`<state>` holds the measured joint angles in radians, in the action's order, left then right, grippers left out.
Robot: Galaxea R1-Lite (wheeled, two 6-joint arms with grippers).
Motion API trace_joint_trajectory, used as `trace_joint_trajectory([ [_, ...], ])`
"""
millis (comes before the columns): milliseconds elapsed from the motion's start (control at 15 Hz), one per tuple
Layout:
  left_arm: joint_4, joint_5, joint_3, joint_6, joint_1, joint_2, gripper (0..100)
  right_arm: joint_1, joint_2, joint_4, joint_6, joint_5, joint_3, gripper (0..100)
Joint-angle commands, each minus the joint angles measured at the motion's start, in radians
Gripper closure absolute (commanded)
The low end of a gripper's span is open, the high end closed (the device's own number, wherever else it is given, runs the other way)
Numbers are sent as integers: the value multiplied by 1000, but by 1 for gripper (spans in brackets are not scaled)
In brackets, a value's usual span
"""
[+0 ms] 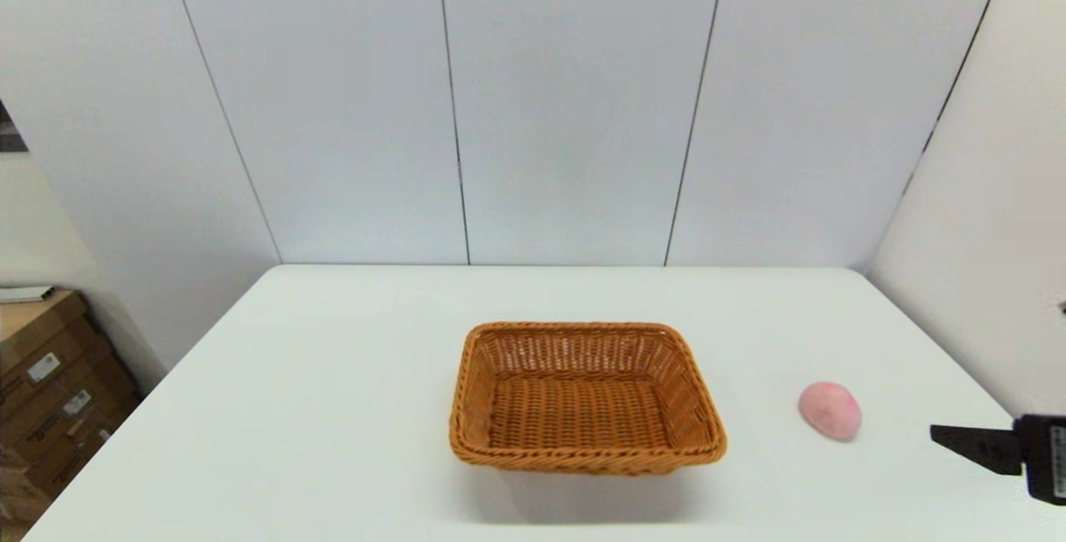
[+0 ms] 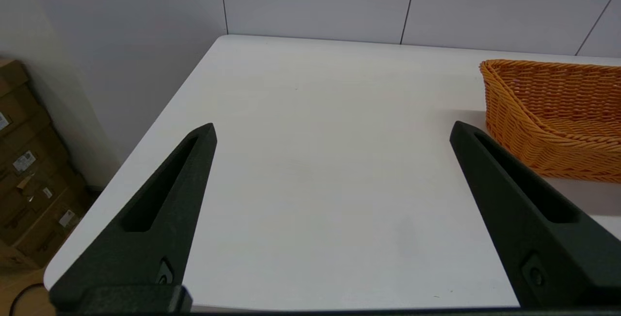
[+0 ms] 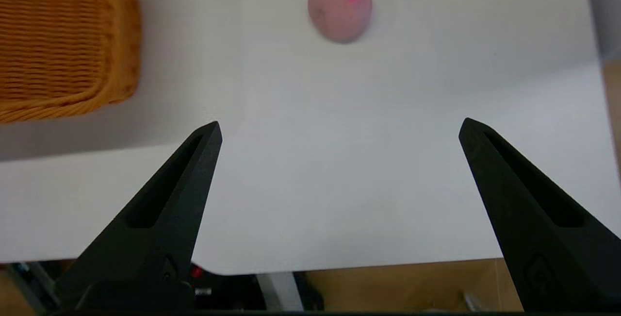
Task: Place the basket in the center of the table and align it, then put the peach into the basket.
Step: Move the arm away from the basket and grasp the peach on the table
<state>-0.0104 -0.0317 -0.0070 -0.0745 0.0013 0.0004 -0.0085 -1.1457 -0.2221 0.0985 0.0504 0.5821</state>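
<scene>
Black and blunt, the right pincer pokes in at the lower right edge of the head view, fingers spread wide, holding nothing, near the surface's right edge. Just to its left lies the peach, alone on bare white, well apart from the basket, which sits squarely at centre frame with open room all round. Off the surface's near left corner, the left pincer hovers, likewise spread wide and empty.
</scene>
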Motion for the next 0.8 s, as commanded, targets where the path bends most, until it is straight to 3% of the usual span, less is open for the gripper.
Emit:
trace_joint_trajectory([
  [67, 0, -1, -1, -1, 0, -2, 0, 1, -319, 214, 52, 12, 7, 0],
  [333, 0, -1, -1, -1, 0, -2, 0, 1, -473, 394, 66, 14, 2, 0],
  [800, 0, -1, -1, -1, 0, -2, 0, 1, -720, 552, 64, 40, 36, 0],
])
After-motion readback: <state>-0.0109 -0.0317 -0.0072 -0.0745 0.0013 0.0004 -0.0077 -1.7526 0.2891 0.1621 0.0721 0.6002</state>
